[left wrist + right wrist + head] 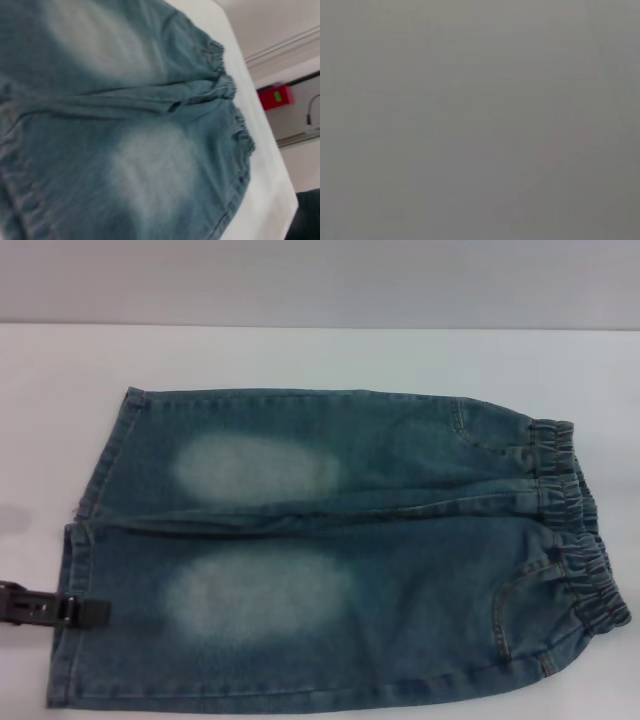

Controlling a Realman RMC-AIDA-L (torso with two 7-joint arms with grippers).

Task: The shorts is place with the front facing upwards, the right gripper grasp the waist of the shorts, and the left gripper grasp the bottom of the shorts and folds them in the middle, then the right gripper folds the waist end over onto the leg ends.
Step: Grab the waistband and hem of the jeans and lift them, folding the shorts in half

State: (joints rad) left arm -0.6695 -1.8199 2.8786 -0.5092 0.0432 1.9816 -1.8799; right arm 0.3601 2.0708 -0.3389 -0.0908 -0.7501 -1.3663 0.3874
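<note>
Shorts (330, 550) lie flat on the white table (300, 355), front up, legs toward the robot's left, gathered elastic waistband (575, 525) at the right. Two pale faded ovals show, one per leg. Bottom of the shorts (80, 570) is the two straight hems on the left side; far leg's hem sits a bit further right than the near one, so that edge is stepped. Left gripper (95, 612) comes in from the left edge of the head view, low, black fingertip overlapping the near leg's hem; only one dark finger is visible, so I cannot tell whether the jaws are apart or closed on the denim. Left wrist view looks along the denim toward the waistband, with the table edge and a red box (276, 96) on the wall beyond. Right gripper is not visible in any view; right wrist view is a flat grey field, nothing readable. Free table: wide bare strip behind the far leg, some bare surface left of the hems and right of the waistband. Near edge of the shorts runs at the bottom of the head view, only a thin strip of table visible there, widening to the right.
</note>
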